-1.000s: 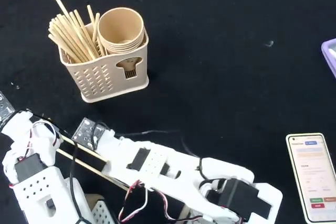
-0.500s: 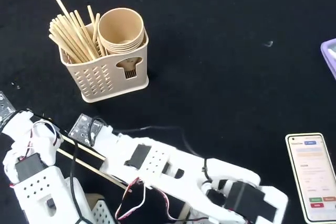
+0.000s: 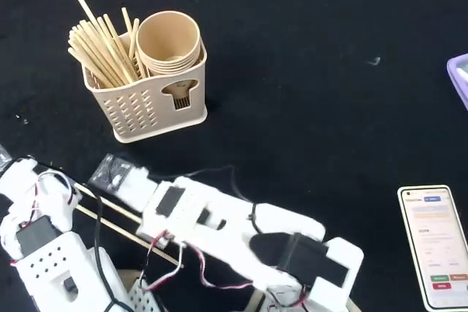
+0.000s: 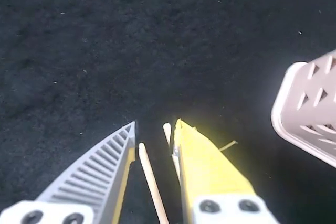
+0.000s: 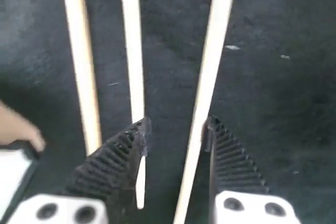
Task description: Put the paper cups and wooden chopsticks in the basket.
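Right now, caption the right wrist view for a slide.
Open right gripper straddling one wooden chopstick, other chopsticks alongside, on black table.

Worktop [image 3: 314, 122]: black. Basket [image 3: 142, 111]: beige, slotted. Paper cups [image 3: 168, 34]: tan. Chopsticks [image 3: 99, 45]: pale wood. My left fingers [image 4: 207, 171]: yellow and ribbed grey. My right fingers [image 5: 110, 169]: black, ribbed.

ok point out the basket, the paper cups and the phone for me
basket [image 3: 146, 111]: high view, on its slotted front wall
paper cups [image 3: 168, 36]: high view, inside the top cup
phone [image 3: 436, 242]: high view, middle of its screen
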`<action>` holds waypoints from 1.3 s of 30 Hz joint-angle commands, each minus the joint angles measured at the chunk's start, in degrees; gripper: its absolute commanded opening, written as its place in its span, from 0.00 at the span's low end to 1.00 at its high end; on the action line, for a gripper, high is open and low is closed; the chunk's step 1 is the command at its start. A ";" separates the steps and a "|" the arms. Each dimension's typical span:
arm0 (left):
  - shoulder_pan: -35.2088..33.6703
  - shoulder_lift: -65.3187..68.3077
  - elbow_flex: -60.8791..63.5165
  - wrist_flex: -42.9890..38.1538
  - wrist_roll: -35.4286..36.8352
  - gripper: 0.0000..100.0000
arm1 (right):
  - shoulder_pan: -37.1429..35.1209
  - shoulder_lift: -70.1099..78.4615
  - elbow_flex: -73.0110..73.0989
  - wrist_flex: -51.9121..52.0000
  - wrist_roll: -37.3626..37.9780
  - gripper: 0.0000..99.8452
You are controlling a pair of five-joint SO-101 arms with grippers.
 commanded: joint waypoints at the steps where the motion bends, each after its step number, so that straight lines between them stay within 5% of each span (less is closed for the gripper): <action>1: -1.27 0.09 -1.36 -1.14 0.35 0.13 | -3.52 0.22 -3.47 1.49 0.79 0.18; 20: -6.11 0.09 -2.95 -0.97 4.57 0.13 | -2.11 -14.37 8.22 -9.41 -3.34 0.18; 27: -6.46 0.09 -3.21 -1.05 4.75 0.13 | -7.12 -9.80 8.13 -9.76 -6.95 0.35; 35: -6.46 0.09 -3.12 -1.05 4.75 0.13 | -7.03 -0.48 1.01 -7.12 -6.59 0.29; 39: -6.55 0.09 -3.03 -1.05 4.75 0.13 | -6.95 0.66 0.13 -6.59 -6.51 0.11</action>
